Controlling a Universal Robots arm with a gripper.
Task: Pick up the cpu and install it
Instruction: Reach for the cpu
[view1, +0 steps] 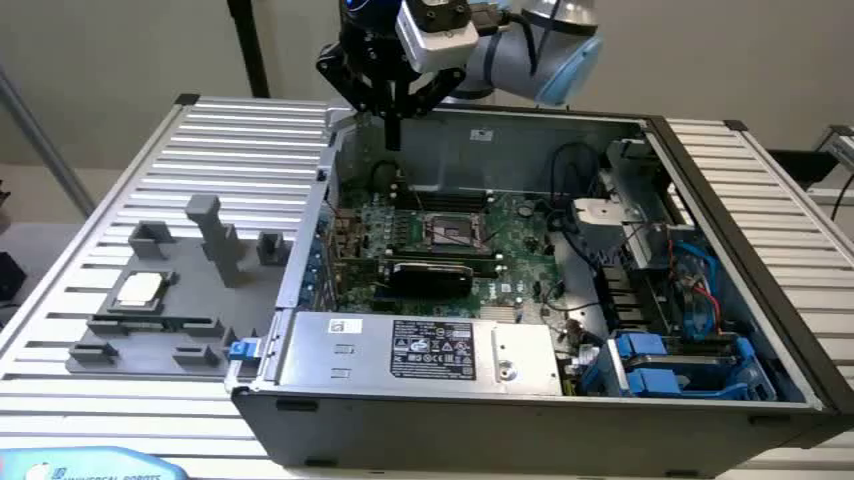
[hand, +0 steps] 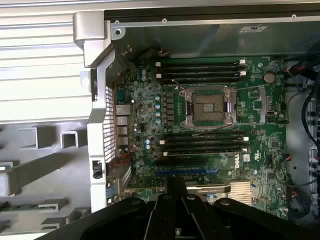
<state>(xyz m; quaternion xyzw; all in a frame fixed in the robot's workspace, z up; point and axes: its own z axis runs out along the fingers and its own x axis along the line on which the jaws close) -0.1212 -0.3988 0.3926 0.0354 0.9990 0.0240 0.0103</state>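
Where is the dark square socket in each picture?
Exterior view: the socket sits near the picture's middle, inside the open case.
Wrist view: the socket lies between rows of black slots.
Shared landmark: the green board surrounding it.

The cpu (view1: 140, 290) lies flat, silvery face up (a tan rim round it), on the grey tray (view1: 107, 345) at the exterior view's left.

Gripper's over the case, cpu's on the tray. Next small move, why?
Probably carry the gripper toward the exterior view's left, over the cpu: it hangs shut and empty above the open case, the cpu lies on the grey tray, and the socket looks empty.
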